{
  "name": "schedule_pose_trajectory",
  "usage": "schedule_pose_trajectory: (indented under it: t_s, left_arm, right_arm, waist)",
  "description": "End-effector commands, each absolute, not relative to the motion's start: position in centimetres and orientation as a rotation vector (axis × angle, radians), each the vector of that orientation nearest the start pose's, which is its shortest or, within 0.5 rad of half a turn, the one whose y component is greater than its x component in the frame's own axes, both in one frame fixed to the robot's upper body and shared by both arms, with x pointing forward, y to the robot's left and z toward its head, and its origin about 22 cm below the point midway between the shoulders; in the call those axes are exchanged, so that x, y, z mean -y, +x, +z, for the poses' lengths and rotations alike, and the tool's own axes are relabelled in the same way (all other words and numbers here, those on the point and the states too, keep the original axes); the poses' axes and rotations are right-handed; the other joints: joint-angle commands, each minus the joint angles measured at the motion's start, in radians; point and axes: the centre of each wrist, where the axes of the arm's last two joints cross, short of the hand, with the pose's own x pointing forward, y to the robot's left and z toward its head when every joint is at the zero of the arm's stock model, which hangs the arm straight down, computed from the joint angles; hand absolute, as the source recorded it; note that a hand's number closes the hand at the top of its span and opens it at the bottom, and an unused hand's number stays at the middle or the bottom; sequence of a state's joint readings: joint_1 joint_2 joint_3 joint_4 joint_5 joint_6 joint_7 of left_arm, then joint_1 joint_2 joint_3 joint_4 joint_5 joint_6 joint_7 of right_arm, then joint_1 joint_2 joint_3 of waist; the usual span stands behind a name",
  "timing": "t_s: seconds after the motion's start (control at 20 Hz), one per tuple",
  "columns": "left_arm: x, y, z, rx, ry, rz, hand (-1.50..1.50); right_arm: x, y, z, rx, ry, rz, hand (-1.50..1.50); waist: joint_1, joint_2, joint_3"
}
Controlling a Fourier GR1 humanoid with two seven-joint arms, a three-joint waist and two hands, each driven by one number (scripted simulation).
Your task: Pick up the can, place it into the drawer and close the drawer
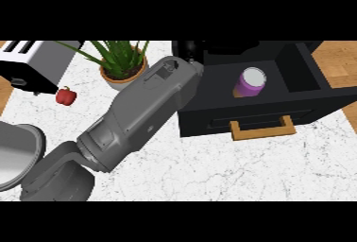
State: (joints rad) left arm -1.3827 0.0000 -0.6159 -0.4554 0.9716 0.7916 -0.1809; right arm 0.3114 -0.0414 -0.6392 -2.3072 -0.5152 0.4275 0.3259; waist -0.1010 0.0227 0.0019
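Head view: can (pixel 250 82) inside open drawer (pixel 304 99).

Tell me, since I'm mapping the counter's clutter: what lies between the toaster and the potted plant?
In the head view, a small red pepper lies on the white counter between the toaster and the potted plant, slightly nearer the viewer than both.

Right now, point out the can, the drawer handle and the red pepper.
can (pixel 251 83), head view, on its purple side.
drawer handle (pixel 263 132), head view, on its wooden front bar.
red pepper (pixel 66 96), head view, on its body.
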Motion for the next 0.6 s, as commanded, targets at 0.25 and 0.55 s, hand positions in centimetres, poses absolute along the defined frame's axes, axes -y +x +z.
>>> schedule_pose_trajectory:
  t_s: [0.25,0.55]
  left_arm:
    - [1.9,41.9,18.4,1.707,-0.029,0.127,-1.5]
    - [2.5,41.4,18.8,1.751,-0.028,0.133,-1.5]
  right_arm:
    - [34.9,9.2,16.8,1.975,-0.349,0.25,-1.5]
    - [32.7,10.6,17.9,2.036,-0.416,0.37,-1.5]
  waist:
    - [0.019,-0.004,0.0]
    - [0.056,-0.011,-0.001]
